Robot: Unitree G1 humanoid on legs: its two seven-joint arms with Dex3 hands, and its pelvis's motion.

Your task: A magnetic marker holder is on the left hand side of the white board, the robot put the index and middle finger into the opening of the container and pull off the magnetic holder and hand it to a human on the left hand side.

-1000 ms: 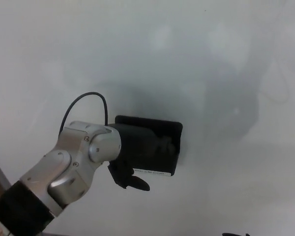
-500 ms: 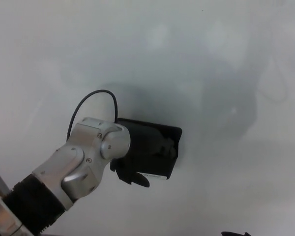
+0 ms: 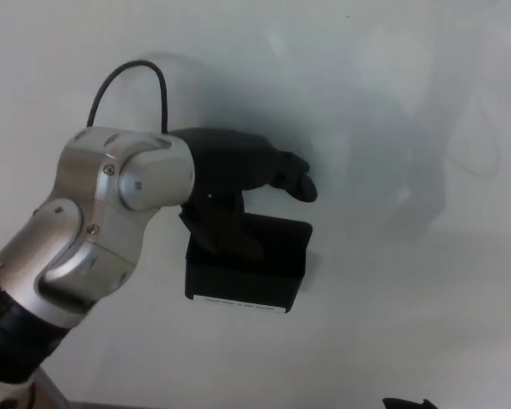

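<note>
While the magnetic marker holder [image 3: 249,271] remains seated flat on the whiteboard [image 3: 392,102], the removal step cannot be recorded as done. It is a black open-topped box, sitting a little left of centre in the head view, with a pale label strip along its lower edge. Nothing shows inside it at this angle.

Directly above it is the left hand [image 3: 238,183]. One finger [image 3: 294,177] extends to the right, clear of the holder's opening and above its upper right corner. A lower digit [image 3: 230,234] hangs in front of the holder's upper left part; whether it is hooked inside the opening or merely lying across the front cannot be told. The hand is partly spread and is not visibly clamped on anything.

Behind the hand, the silver wrist housing [image 3: 123,196] and forearm run down to the lower left, with a black cable [image 3: 128,72] looping above. A dark sliver shows at the bottom right edge; it cannot be identified.

Assessment: early stage. Outstanding items are fingers into the opening, pull-off from the board, and handover to the left. No person is in view.
</note>
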